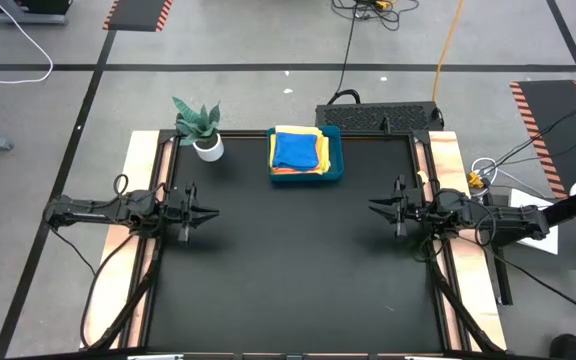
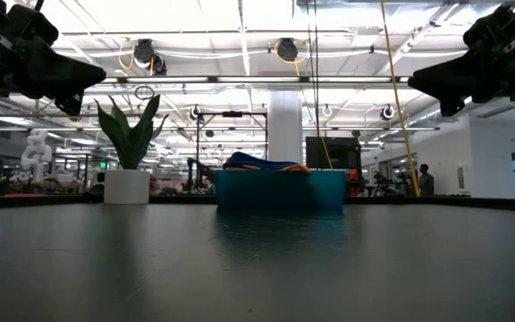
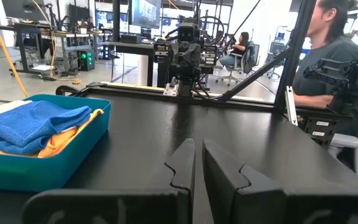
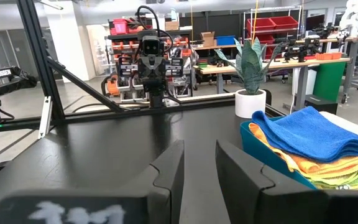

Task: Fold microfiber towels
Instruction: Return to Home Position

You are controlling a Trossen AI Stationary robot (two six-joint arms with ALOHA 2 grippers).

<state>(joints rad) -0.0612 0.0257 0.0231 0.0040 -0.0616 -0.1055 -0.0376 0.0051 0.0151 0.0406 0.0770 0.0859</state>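
A stack of microfiber towels lies in a teal tray (image 1: 338, 165) at the table's far middle. A blue towel (image 1: 296, 150) is on top, folded, over orange and yellow ones (image 1: 313, 133). The stack also shows in the left wrist view (image 3: 23, 124) and the right wrist view (image 4: 309, 134), with orange (image 4: 288, 160) and lime layers (image 4: 347, 179) beneath. My left gripper (image 1: 211, 212) hovers at the table's left, shut and empty. My right gripper (image 1: 373, 207) hovers at the table's right, slightly open and empty. Both point toward the table's middle, well short of the tray.
A potted plant in a white pot (image 1: 206, 145) stands just left of the tray near the far edge. The black table top (image 1: 288, 270) stretches between and in front of the arms. People sit at desks beyond the table (image 3: 328, 56).
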